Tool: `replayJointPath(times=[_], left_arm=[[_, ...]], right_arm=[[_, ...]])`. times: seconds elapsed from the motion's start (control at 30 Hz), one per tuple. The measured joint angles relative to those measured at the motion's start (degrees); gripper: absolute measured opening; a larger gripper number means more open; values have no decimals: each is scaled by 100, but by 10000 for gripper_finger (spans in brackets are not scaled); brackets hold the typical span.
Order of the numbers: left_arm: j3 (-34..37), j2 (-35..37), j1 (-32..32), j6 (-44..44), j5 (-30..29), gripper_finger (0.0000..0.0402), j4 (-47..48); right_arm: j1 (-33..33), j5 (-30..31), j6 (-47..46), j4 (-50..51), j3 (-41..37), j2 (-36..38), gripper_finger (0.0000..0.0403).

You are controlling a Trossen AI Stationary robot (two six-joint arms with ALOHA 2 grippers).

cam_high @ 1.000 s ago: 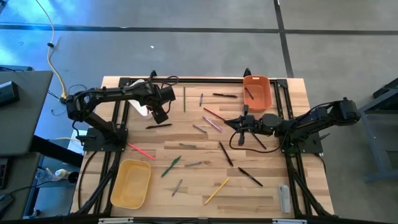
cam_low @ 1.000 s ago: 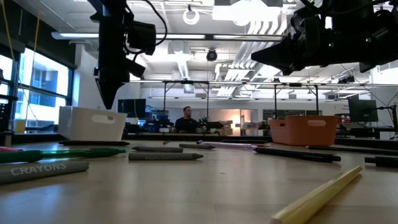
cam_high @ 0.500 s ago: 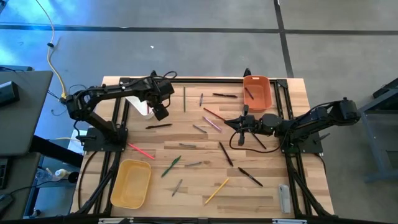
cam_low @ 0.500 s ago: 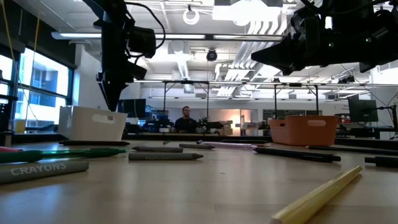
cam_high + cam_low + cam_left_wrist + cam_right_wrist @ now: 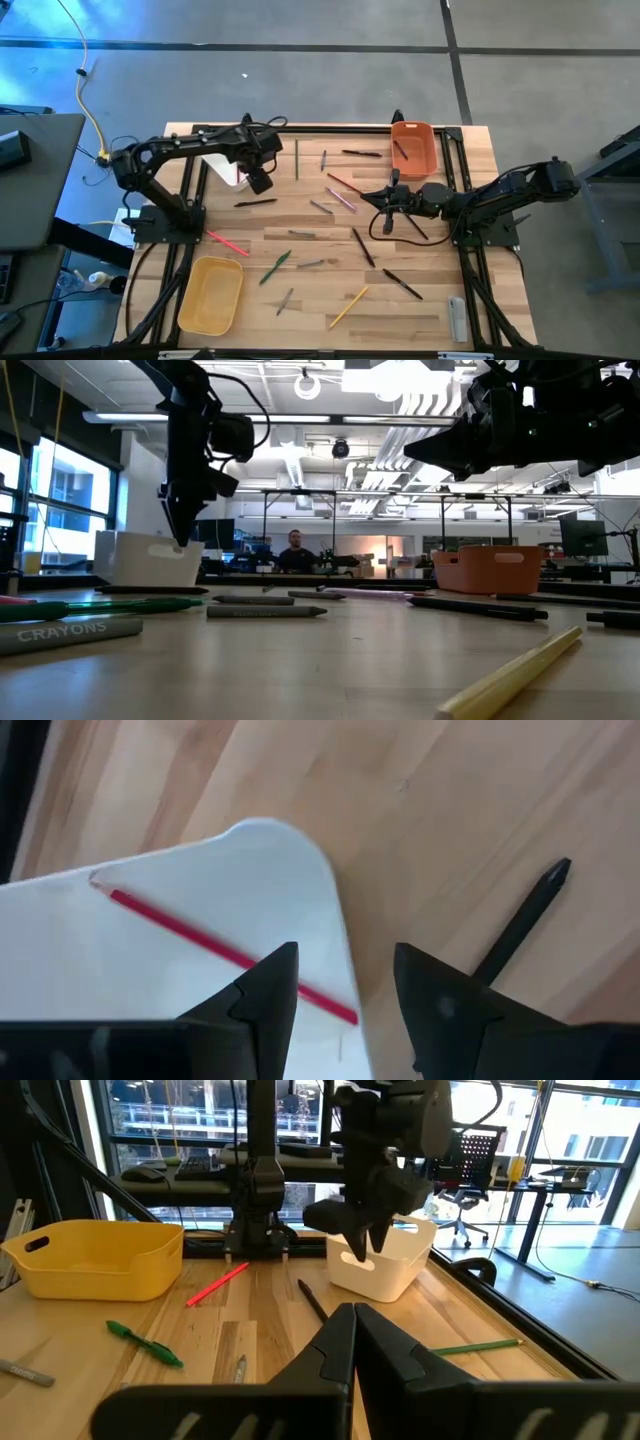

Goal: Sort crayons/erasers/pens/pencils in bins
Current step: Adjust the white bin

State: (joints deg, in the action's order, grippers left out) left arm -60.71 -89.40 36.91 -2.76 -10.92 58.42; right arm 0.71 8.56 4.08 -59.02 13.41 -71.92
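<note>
Left hand [image 5: 345,990] parted over white bin [image 5: 150,940], red pencil [image 5: 225,952] inside

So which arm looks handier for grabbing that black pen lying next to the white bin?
Probably the left: its open gripper hangs over the white bin, beside the black pen. The right gripper sits shut mid-table, farther away.

Open-plan lab — ceiling ducts [image 5: 300,465], desks, office chair [image 5: 470,1200], big windows [image 5: 200,1110].
</note>
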Motion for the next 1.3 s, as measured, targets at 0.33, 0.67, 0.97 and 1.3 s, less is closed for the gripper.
replayJointPath(times=[0.33, 0.67, 0.97, 1.3], left_arm=[[2, -112, 107, 44, -10, 122, -40], [2, -112, 251, 138, 129, 61, -30], [2, -105, 237, 623, 85, 9, 51], [2, 274, -147, 1219, -152, 1, 103]], right_arm=[[0, 2, 3, 0, 0, 0, 0], [0, 4, 46, 0, 0, 0, 0], [0, 7, 46, 0, 0, 0, 0], [0, 24, 87, 0, 0, 0, 0]])
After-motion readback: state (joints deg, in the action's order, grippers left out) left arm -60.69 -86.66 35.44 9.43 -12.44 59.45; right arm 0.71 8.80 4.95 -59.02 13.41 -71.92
